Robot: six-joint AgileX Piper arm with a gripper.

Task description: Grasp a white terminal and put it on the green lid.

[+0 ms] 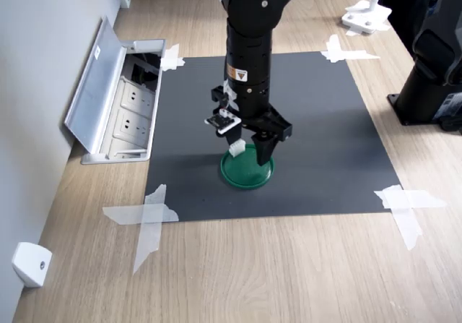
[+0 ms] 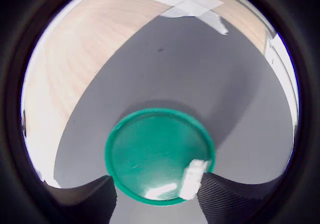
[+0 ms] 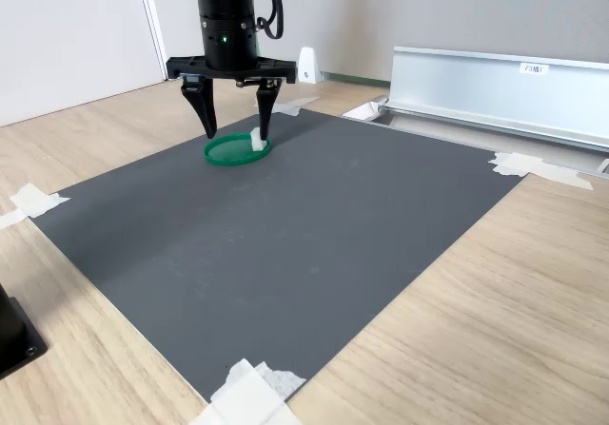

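The green lid (image 1: 247, 173) (image 2: 150, 154) (image 3: 228, 151) lies flat on a dark grey mat (image 1: 325, 135). My gripper (image 1: 249, 155) (image 3: 235, 137) (image 2: 157, 196) hangs just above it, pointing straight down, open with its fingers wide apart over the disc. The white terminal (image 1: 238, 148) (image 2: 195, 176) (image 3: 257, 141) sits against the inner side of one fingertip, over the lid near its rim. The other finger is well clear of it. Whether the terminal rests on the lid or clings to the finger, I cannot tell.
White tape strips (image 1: 148, 218) hold the mat's corners to the wooden table. An open socket box with a raised metal flap (image 1: 119, 110) lies at the first exterior view's left. A white wedge piece (image 1: 30, 264) and a black stand base (image 1: 426, 99) sit off the mat.
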